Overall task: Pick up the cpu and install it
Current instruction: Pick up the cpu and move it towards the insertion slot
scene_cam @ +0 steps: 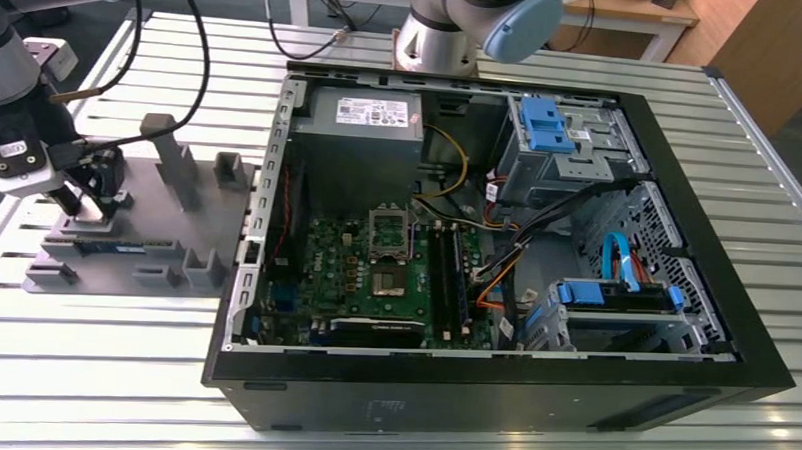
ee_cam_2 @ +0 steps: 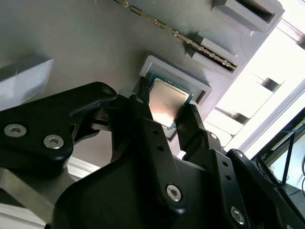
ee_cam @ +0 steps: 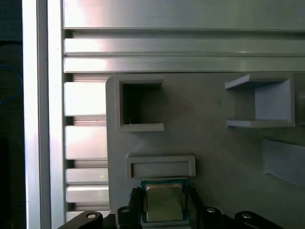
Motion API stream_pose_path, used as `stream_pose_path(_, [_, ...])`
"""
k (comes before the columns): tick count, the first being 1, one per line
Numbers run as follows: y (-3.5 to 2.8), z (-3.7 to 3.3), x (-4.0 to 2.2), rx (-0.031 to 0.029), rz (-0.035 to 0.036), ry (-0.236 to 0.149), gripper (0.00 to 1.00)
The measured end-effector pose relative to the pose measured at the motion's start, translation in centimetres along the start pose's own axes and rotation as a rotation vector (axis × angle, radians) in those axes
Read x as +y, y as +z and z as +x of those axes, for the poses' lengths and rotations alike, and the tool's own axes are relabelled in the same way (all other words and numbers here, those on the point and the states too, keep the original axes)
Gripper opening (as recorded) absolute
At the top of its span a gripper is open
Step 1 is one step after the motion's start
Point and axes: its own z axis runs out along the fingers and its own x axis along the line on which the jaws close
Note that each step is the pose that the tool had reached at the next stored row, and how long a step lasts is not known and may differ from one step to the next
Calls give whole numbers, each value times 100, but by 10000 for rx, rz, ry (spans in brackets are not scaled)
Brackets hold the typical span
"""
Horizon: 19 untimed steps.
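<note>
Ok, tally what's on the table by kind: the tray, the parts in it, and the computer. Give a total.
cpu: 1
memory stick: 1
grey tray: 1
computer case: 1
Total: 4

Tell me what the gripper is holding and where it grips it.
The gripper appears to hold the cpu, its jaws pressed on two opposite edges, at its pocket in the grey tray.

Grey arm point(scene_cam: 441, 41) with pale blue joint caps; black end effector point(ee_cam_2: 165, 109) studded with silver screws.
</note>
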Motion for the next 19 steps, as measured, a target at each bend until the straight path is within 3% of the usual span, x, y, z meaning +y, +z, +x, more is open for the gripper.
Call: stream_pose_path(19, [35, 11, 44, -3, 14, -16, 47])
